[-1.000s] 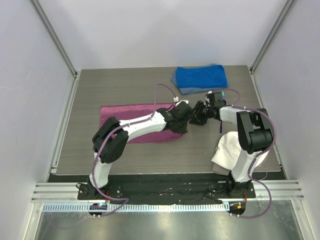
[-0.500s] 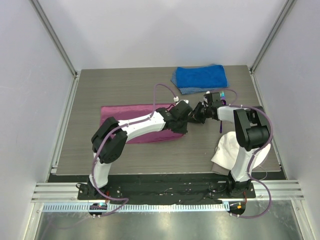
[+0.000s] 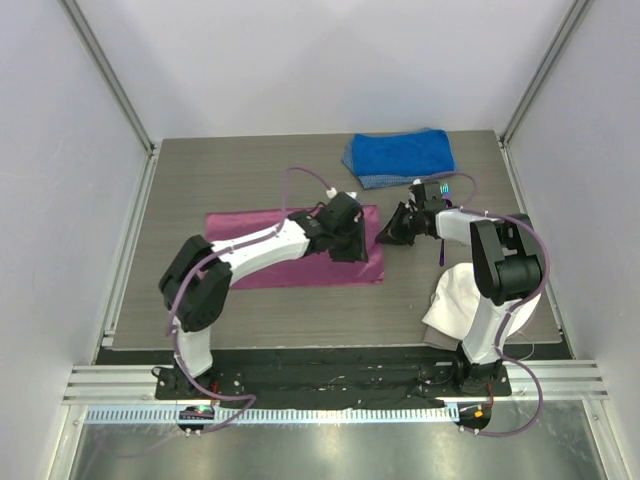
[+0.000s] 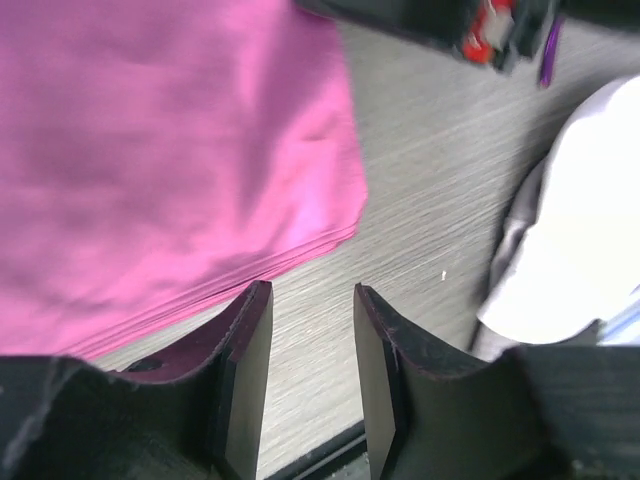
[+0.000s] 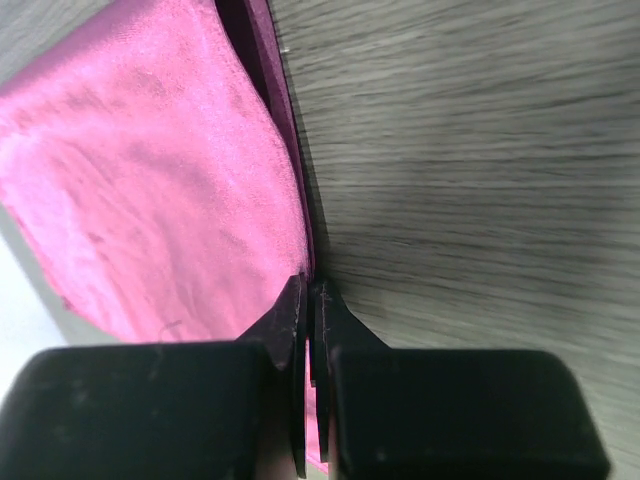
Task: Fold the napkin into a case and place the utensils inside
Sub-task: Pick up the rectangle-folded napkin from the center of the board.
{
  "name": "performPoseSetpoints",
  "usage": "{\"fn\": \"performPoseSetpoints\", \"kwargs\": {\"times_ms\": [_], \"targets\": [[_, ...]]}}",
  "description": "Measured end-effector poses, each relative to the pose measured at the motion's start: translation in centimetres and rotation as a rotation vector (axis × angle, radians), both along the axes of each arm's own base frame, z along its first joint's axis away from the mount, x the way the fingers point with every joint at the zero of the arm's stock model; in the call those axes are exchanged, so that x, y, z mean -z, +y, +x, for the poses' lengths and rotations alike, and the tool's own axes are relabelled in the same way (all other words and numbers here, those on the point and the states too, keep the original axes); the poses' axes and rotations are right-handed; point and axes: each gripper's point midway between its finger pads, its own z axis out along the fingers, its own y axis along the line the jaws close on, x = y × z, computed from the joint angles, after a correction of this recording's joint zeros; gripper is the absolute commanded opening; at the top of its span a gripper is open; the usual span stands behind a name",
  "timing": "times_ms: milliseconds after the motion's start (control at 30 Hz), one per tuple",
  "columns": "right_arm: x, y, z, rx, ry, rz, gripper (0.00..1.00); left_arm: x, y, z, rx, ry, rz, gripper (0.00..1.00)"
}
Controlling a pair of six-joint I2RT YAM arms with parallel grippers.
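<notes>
The magenta napkin [image 3: 270, 255] lies as a flat folded strip in the middle of the table. My right gripper [image 3: 386, 236] is at its right end, and the right wrist view shows that gripper [image 5: 310, 285] shut on the napkin's [image 5: 170, 180] edge. My left gripper [image 3: 350, 248] hovers over the strip's right part. In the left wrist view it [image 4: 311, 290] is open with only bare table between the fingers, and the napkin [image 4: 170, 150] lies just beyond them. I cannot make out the utensils.
A thick blue towel [image 3: 400, 156] lies at the back of the table. A white cloth [image 3: 462, 300] is bunched by the right arm's base, also seen as the white cloth [image 4: 575, 230] in the left wrist view. The table's front edge [image 4: 320, 455] shows at the bottom of the left wrist view.
The right gripper shut on the napkin's right edge. The left gripper opened, let go of the napkin and rose a little. The strip's right end now lies flatter and farther right.
</notes>
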Motion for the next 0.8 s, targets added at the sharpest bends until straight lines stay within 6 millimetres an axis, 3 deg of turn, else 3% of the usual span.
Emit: {"fn": "performPoseSetpoints", "kwargs": {"times_ms": [100,233,433,600,800], "targets": [[0.0,-0.9,0.0,0.000,-0.008,-0.052,0.01,-1.5,2.4,1.4,-0.066,0.004,-0.056,0.39],[-0.3,-2.1,-0.1,0.009,-0.023,-0.116,0.01,-2.7,5.7,4.8,-0.186,0.009,-0.131,0.33],[-1.2,-3.6,0.3,0.019,-0.057,-0.206,0.01,-0.9,11.7,8.6,-0.356,0.047,-0.137,0.31],[-2.1,-4.7,1.4,0.029,-0.082,-0.269,0.01,-0.8,13.2,9.6,-0.384,0.062,-0.153,0.30],[-3.4,-5.7,2.7,0.042,-0.110,-0.308,0.01,0.8,12.8,11.0,-0.375,0.105,-0.165,0.17]]}}
